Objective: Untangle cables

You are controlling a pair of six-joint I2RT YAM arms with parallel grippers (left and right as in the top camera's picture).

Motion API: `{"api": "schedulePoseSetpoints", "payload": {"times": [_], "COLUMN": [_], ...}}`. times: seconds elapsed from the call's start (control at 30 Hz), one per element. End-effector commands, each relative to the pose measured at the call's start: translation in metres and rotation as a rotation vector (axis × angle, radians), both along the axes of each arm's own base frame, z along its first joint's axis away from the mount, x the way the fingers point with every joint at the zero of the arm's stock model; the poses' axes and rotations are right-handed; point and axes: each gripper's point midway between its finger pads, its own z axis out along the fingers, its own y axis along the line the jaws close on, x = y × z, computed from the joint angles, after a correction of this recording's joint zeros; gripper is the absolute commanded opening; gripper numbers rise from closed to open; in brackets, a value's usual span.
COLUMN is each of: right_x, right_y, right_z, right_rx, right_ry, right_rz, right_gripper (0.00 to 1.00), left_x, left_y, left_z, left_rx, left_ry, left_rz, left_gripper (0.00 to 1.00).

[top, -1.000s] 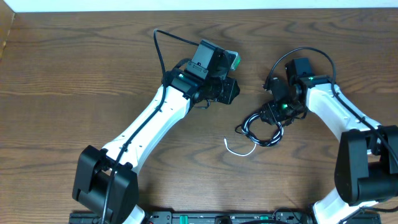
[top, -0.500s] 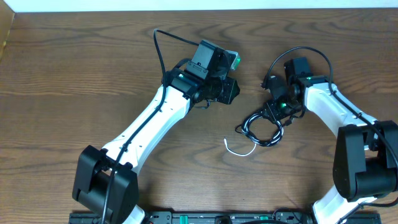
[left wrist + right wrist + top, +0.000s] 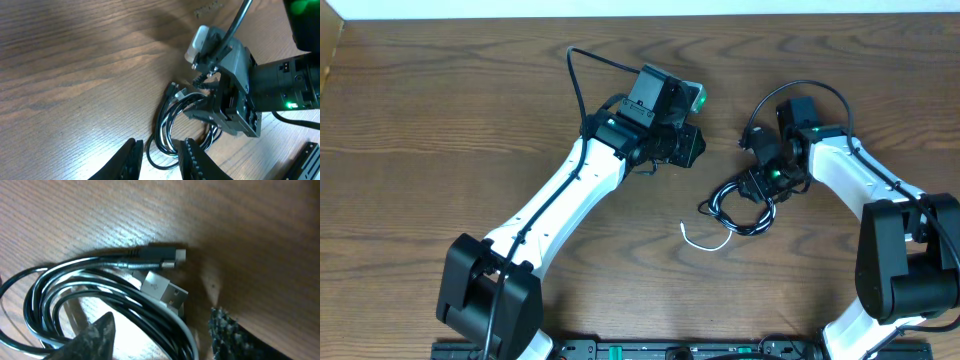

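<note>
Little of the untangling looks done. The black cable (image 3: 75, 287) and the white cable (image 3: 162, 294) lie wound together in one small coil on the worktop (image 3: 440, 100), right of centre. Their plug ends sit side by side, and only a loose stretch of the white one curls out of the bundle. The right tool (image 3: 165, 335) is down at the coil, its fingers spread wide on either side of the strands and gripping nothing. The left tool (image 3: 161, 159) hovers near the coil, parted and empty. As I judge it, the whole separation is left: hold one cord and draw the other clear
</note>
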Motion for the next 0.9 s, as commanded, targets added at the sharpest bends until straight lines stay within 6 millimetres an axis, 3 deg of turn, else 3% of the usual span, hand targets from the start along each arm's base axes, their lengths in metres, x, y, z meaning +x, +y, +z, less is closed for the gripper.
{"api": "schedulePoseSetpoints", "payload": {"times": [0.0, 0.53, 0.6, 0.8, 0.87], "right_x": [-0.001, -0.009, -0.001, 0.016, 0.017], "right_y": [0.003, 0.002, 0.001, 0.005, 0.014], "right_z": [-0.003, -0.019, -0.018, -0.013, -0.008], "right_rx": [0.009, 0.025, 0.04, 0.105, 0.161], "right_ry": [-0.002, 0.02, 0.016, 0.023, 0.042], "right_rz": [0.012, -0.071, -0.153, -0.371, -0.386], "right_gripper": [0.5, 0.45, 0.39, 0.04, 0.01], "left_x": [-0.002, -0.006, -0.006, -0.006, -0.007], "left_y": [0.0, 0.002, 0.002, 0.002, 0.001], "left_z": [-0.003, -0.009, -0.009, -0.009, -0.009], "left_rx": [0.003, 0.012, 0.011, 0.011, 0.011], "left_ry": [0.004, 0.021, 0.02, 0.02, 0.021], "left_rz": [-0.004, -0.005, -0.005, -0.005, -0.008], "left_gripper": [0.29, 0.29, 0.29, 0.29, 0.29]}}
